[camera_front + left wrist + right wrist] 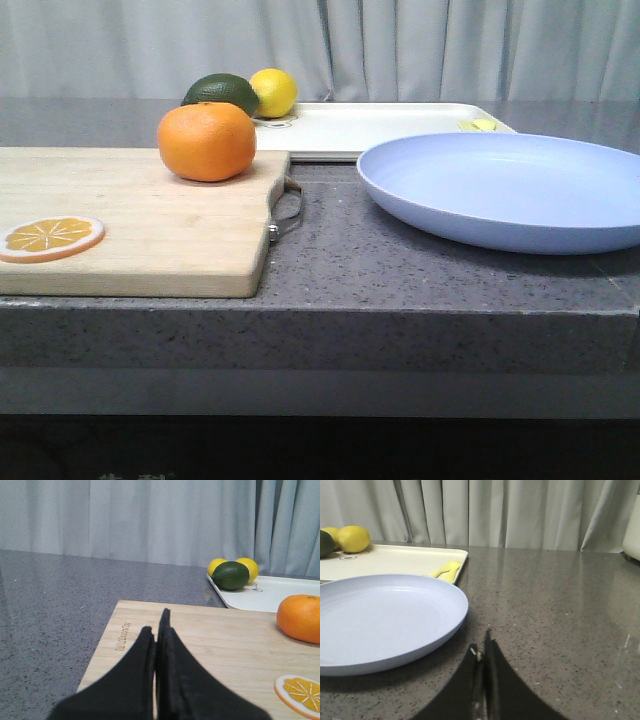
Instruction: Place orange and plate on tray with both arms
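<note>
from my front camera the plate (510,190) runs off the right edge, and the cutting board (140,225) off the left. the tray (370,128) is partly hidden behind plate and orange (207,141). i can't identify the small yellow thing (480,125) on the tray.

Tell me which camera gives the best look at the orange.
The front view: the orange shows whole there, sitting on the wooden cutting board ahead of the tray. The left wrist view catches only part of it, cut off by the picture's edge. The right wrist view does not show it at all.
</note>
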{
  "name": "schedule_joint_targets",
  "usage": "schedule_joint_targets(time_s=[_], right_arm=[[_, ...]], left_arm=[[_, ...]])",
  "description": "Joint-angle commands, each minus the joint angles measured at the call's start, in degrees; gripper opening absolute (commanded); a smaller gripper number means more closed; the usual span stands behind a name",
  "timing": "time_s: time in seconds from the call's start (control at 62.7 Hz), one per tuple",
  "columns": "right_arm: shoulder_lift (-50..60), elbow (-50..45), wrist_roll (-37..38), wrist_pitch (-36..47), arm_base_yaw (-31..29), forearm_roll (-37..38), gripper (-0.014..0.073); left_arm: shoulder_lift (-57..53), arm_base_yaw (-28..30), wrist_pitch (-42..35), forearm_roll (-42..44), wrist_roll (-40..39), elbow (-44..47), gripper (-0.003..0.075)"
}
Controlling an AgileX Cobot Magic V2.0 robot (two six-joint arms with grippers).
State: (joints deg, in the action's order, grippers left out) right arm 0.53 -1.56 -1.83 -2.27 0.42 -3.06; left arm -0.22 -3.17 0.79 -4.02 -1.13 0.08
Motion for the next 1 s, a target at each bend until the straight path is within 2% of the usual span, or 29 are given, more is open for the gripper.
schedule_joint_targets(time_s=[0.0,0.367,0.702,0.813,0.989], right_arm=[[1.31,0.23,-0.05,4.29,-0.10,0.67,-0.0068],[1.31,0.23,-0.05,4.29,-0.10,0.67,-0.0068],[1.31,0.23,-0.12,7.66,-0.10,0.67,-0.0068],[1.31,0.29,-0.06,7.95,-0.10,0.56,-0.0068],[1.26,5.11,-0.06,1.36,-0.10,0.56,-0.0068]], left_arm=[[-1.14,-0.39,-4.57,0.00,-0.66,0.33,-0.0018],[-1.14,-0.39,-4.57,0.00,-0.66,0.33,-0.0018],[-1.14,-0.39,-4.57,0.00,-0.66,0.33,-0.0018],[-1.14,-0.39,-6.46,-0.41,-0.66,0.10,-0.0018],[-1.14,-0.39,-3.32,-0.51,-0.66,-4.49,-0.0018]])
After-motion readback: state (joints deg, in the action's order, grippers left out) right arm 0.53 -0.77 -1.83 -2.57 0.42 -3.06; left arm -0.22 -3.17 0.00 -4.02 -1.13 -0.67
